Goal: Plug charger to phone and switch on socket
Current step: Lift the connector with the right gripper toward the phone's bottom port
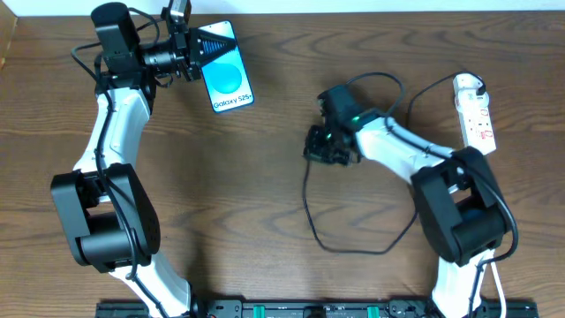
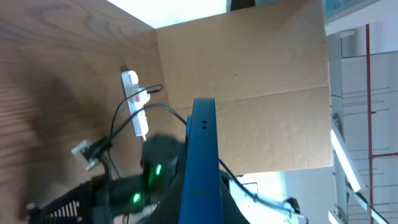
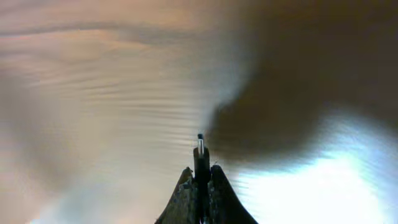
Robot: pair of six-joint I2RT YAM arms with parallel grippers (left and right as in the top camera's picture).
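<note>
Table (image 1: 265, 177): brown wood, grain running left to right across the overhead frame.

Upper right of frame: white socket strip (image 1: 475, 113) with red markings. It lies flat on the wood, its long side running roughly top to bottom.

Black charger cable (image 1: 305, 201): one end is held in the right gripper, the rest lies on the wood. It drops from centre frame, sweeps through the lower centre and climbs toward the right. A second arc runs above centre toward the strip.

Right wrist view: wood surface (image 3: 93, 93) close and blurred, grain faint.

Even overhead light; blurred, shadowy wrist close-up
</note>
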